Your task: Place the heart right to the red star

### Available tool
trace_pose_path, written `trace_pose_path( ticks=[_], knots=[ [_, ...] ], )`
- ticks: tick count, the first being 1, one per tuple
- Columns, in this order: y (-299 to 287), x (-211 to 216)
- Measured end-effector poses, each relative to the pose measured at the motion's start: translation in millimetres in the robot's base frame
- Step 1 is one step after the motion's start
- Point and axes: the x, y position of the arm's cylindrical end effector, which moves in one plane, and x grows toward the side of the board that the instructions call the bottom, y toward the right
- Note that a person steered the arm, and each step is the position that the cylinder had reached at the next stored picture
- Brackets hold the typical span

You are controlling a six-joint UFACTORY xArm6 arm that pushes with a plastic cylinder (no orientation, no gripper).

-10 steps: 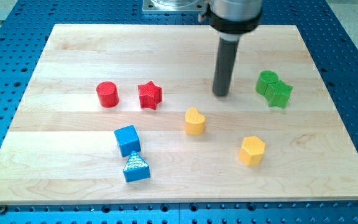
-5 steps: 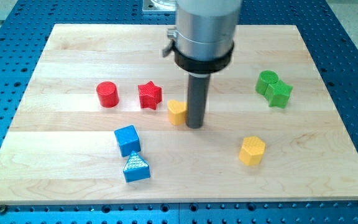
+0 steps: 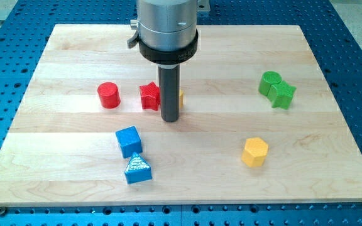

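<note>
The red star (image 3: 149, 96) lies on the wooden board (image 3: 74, 50), left of centre. The yellow heart (image 3: 180, 98) sits just to its right, almost wholly hidden behind my rod; only a thin yellow sliver shows at the rod's right edge. My tip (image 3: 170, 118) rests on the board just below and between the star and the heart, very close to both.
A red cylinder (image 3: 108, 95) stands left of the star. A blue cube (image 3: 129, 141) and a blue triangle (image 3: 137, 169) lie at the lower left. A yellow hexagon (image 3: 255, 152) is at the lower right. Two green blocks (image 3: 276, 89) touch at the right.
My tip has moved left and a little down, pushing the yellow heart up and left from the board's centre to right beside the red star. The other blocks have not moved.
</note>
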Motion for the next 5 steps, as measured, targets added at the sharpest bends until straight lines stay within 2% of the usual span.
trace_pose_path(
  ticks=[1, 3, 4, 5],
  knots=[
    [43, 15],
    [236, 23],
    [243, 85],
    [188, 111]
  ],
)
